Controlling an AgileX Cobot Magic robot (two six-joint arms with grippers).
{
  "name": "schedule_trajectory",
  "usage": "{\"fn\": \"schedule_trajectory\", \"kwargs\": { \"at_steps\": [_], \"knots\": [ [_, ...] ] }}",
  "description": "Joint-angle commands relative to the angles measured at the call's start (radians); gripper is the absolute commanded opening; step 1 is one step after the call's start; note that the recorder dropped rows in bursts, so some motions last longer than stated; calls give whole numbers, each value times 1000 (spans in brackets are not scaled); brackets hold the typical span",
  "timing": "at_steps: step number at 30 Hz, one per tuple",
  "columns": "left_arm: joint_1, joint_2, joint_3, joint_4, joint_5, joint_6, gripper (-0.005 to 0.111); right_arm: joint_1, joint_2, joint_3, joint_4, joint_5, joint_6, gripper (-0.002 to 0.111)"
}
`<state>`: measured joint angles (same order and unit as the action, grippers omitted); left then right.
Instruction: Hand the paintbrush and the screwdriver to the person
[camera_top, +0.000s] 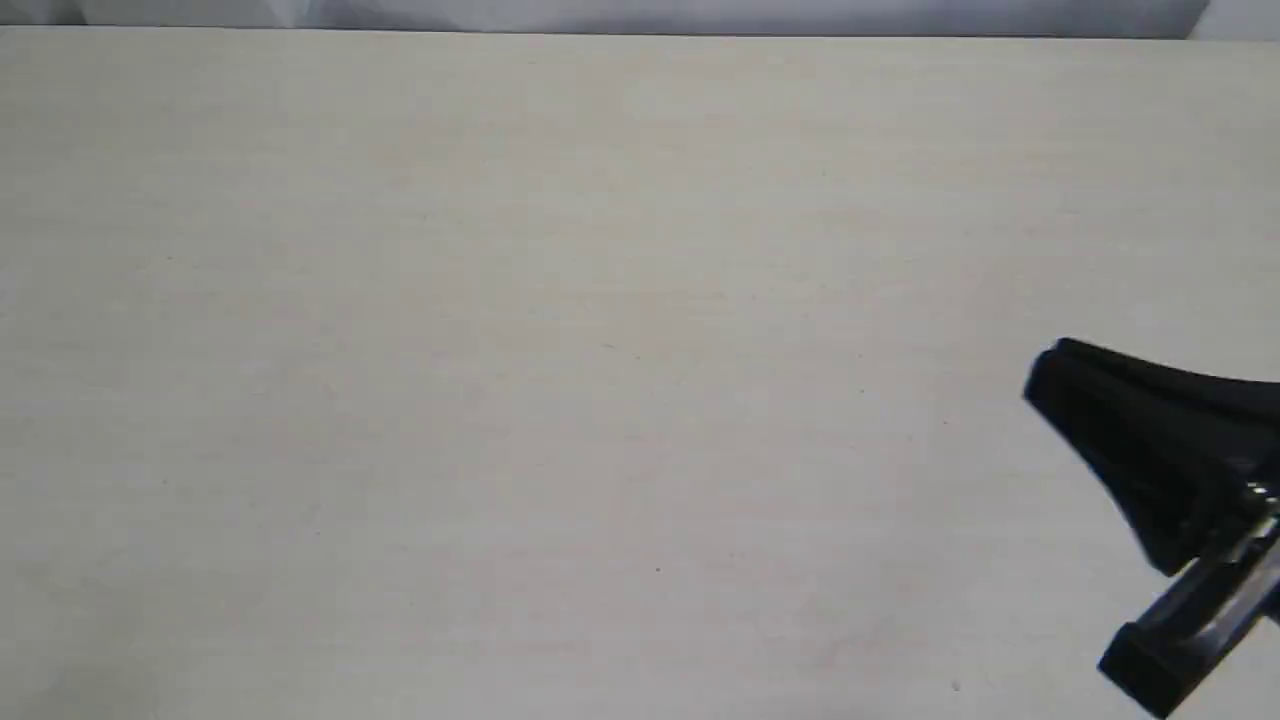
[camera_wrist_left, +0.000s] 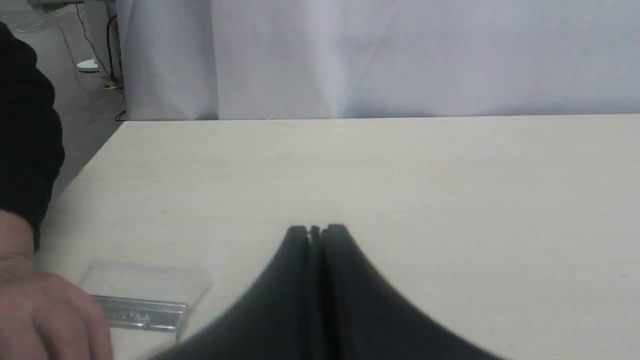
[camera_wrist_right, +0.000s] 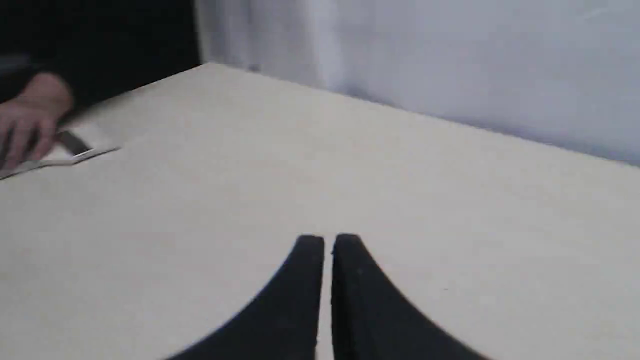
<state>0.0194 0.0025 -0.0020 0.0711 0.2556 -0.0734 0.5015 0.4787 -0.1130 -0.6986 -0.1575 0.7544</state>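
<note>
Both my grippers empty, paintbrush off under the person's hand.

My left gripper (camera_wrist_left: 316, 231) has its fingers pressed together, holding nothing; my right gripper (camera_wrist_right: 327, 241) shows only a thin slit, also empty, and is cut off at the exterior view's edge. Both hang over the bare table (camera_top: 500, 300). The paintbrush (camera_wrist_left: 142, 312) lies flat near the table's corner, bristles and ferrule showing, handle hidden under the person's hand (camera_wrist_left: 45, 315). It is blurred in the right wrist view.
</note>
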Motion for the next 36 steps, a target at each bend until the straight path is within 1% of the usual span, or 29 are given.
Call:
{"fn": "schedule_trajectory", "kwargs": {
  "at_steps": [1,4,9,12,14,18,26,29,33,34,36],
  "knots": [
    [-8,-2,2,-3,-6,-2,0,-126,-128,37,-9,37,-28,4],
    [-8,-2,2,-3,-6,-2,0,-212,-235,39,-7,106,-26,4],
    [-8,-2,2,-3,-6,-2,0,-357,-395,39,68,172,-24,4],
    [-8,-2,2,-3,-6,-2,0,-446,-479,39,113,267,-24,4],
    [-8,-2,2,-3,-6,-2,0,-493,-479,39,116,329,-24,4],
    [-8,-2,2,-3,-6,-2,0,-511,-479,39,112,369,-93,4],
    [-8,-2,2,0,-8,-2,0,-511,-479,45,140,362,-154,4],
    [-8,-2,2,0,-8,-2,0,-511,-479,45,264,358,-338,4],
    [-8,-2,2,0,-8,-2,0,-511,-479,45,504,364,-614,4],
    [-8,-2,2,0,-8,-2,0,-511,-479,45,538,364,-667,4],
    [-8,-2,2,0,-8,-2,0,-511,-479,45,555,364,-688,4]
  ]
}}
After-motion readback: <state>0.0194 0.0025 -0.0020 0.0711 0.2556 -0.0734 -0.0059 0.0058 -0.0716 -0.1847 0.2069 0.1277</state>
